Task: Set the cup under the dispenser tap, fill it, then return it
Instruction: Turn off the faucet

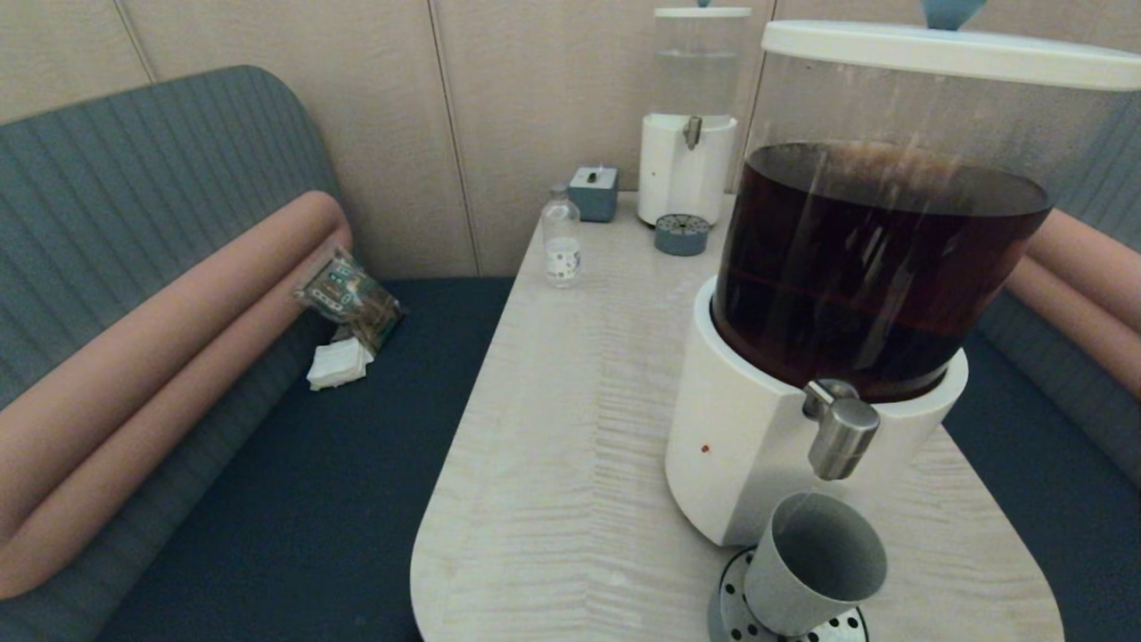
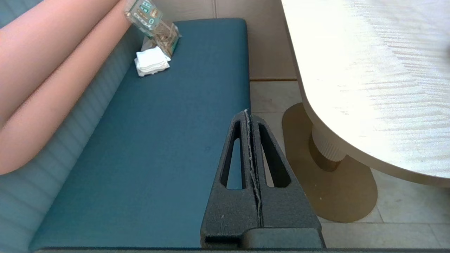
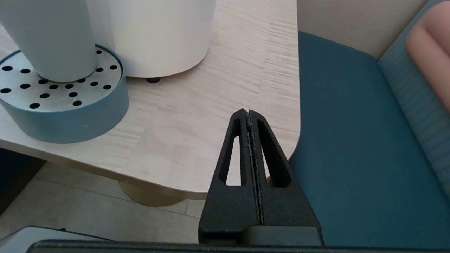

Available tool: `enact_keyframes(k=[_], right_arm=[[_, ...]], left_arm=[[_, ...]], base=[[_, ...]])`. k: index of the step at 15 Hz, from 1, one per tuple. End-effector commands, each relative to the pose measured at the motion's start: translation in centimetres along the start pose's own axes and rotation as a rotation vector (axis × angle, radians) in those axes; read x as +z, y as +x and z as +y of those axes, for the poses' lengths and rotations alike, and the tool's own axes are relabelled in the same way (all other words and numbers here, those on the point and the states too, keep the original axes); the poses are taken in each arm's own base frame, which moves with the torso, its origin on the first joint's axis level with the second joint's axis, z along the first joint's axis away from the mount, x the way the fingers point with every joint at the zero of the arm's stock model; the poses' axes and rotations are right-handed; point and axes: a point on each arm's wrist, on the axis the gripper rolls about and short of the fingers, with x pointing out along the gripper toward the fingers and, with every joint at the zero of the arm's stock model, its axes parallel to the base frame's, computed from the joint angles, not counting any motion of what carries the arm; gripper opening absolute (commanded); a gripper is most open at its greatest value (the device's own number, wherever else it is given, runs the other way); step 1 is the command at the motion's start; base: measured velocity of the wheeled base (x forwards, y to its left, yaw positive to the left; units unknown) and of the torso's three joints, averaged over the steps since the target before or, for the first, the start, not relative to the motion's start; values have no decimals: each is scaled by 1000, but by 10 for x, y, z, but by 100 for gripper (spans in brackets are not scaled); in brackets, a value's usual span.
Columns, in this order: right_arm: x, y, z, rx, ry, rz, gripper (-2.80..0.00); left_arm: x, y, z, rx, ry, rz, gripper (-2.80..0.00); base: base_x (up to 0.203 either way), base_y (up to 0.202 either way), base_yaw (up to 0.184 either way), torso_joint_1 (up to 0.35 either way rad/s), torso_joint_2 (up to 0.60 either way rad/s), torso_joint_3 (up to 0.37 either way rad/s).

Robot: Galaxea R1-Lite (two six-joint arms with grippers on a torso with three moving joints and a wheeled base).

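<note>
The grey cup (image 1: 813,563) stands upright on the perforated drip tray (image 1: 740,615) at the table's near edge, directly below the brushed-steel tap (image 1: 841,437) of the big white-based dispenser (image 1: 749,446) holding dark brown liquid. The right wrist view shows the cup (image 3: 52,38) on the tray (image 3: 66,112) beside the dispenser base (image 3: 154,35). My right gripper (image 3: 249,113) is shut and empty, off the table's near right corner, apart from the cup. Shut and empty too, my left gripper (image 2: 247,113) hangs low beside the bench, left of the table. Neither arm shows in the head view.
A small clear bottle (image 1: 562,242), a grey box (image 1: 594,193), and a smaller clear-liquid dispenser (image 1: 688,134) with its own drip tray (image 1: 682,235) stand at the table's far end. A snack packet (image 1: 348,296) and white napkins (image 1: 339,364) lie on the left bench.
</note>
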Motion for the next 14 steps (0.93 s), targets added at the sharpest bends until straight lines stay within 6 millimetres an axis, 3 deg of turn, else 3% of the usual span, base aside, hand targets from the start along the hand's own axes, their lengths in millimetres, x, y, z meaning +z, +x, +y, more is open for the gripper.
enact_keyframes(k=[1,14], right_arm=[[-2,1,0,1,6,2,-280],[-3,1,0,-5,38,4,-280]], left_arm=[[0,0,0,-1,1,1,-280],[0,0,0,-1,10,2,-280]], base=[[0,0,0,0,0,0],[0,0,0,0,0,0]])
